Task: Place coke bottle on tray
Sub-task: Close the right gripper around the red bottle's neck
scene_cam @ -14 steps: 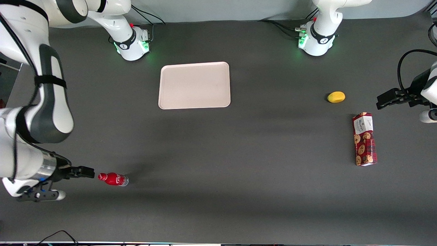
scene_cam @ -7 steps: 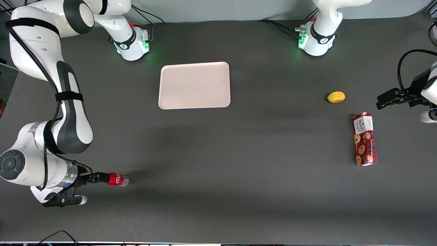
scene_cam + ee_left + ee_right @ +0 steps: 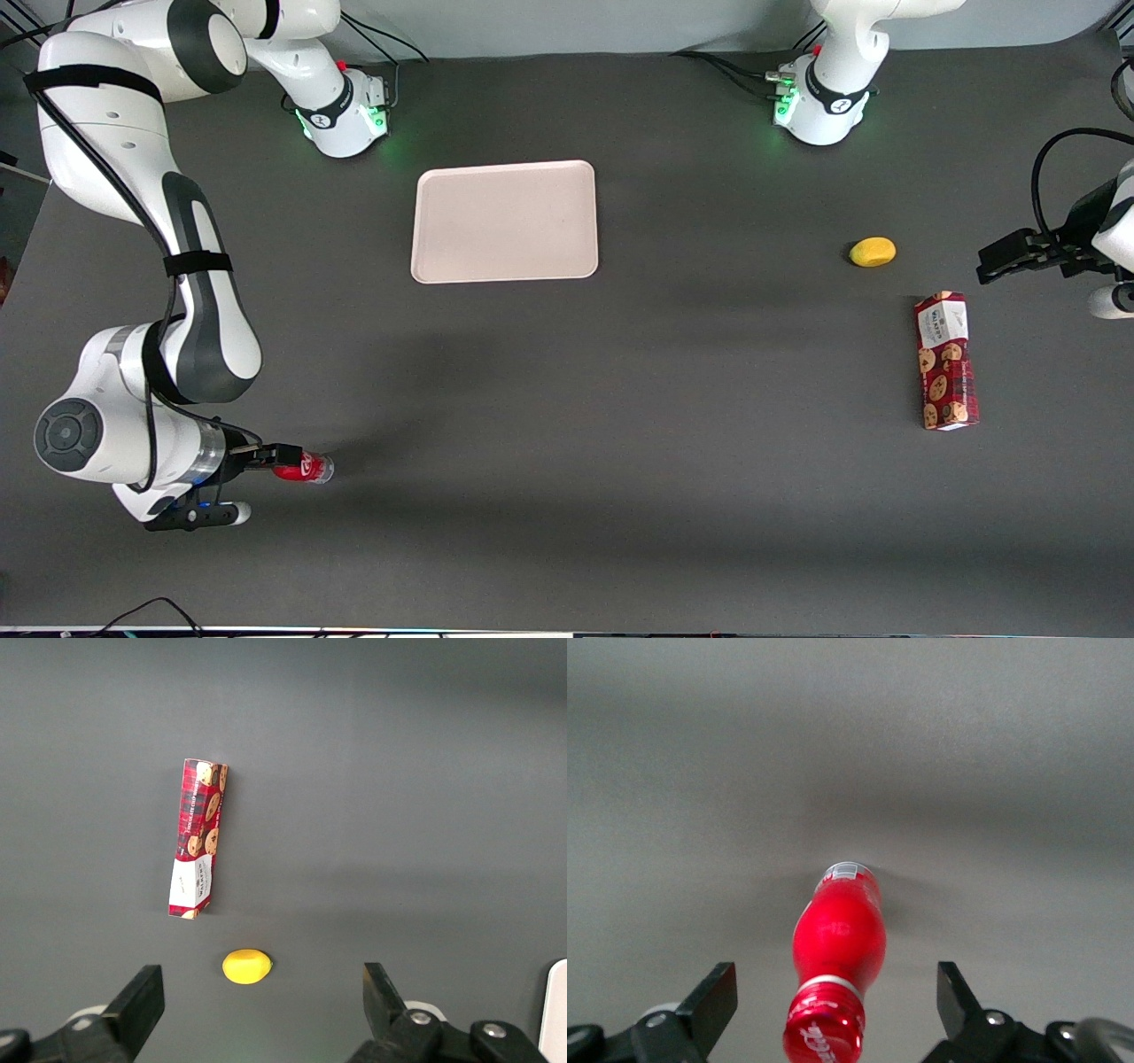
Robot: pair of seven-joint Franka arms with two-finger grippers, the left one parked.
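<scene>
The coke bottle (image 3: 304, 466) lies on its side on the dark table, near the front camera at the working arm's end. Its red cap points at my gripper (image 3: 276, 456). In the right wrist view the bottle (image 3: 837, 943) lies between my two open fingers (image 3: 716, 997), cap toward the camera, clear base away. The fingers stand wide open well above the cap and do not touch it. The tray (image 3: 504, 221), flat and pale pinkish-beige, lies empty on the table farther from the front camera, close to the arm bases.
A yellow lemon-like fruit (image 3: 872, 252) and a long red cookie box (image 3: 946, 361) lie toward the parked arm's end of the table; both show in the left wrist view, fruit (image 3: 246, 966) and box (image 3: 198, 837). The working arm's elbow rises above the bottle's end of the table.
My gripper has come down toward the bottle; its fingers are still well above the cap end. The bottle has not moved.
</scene>
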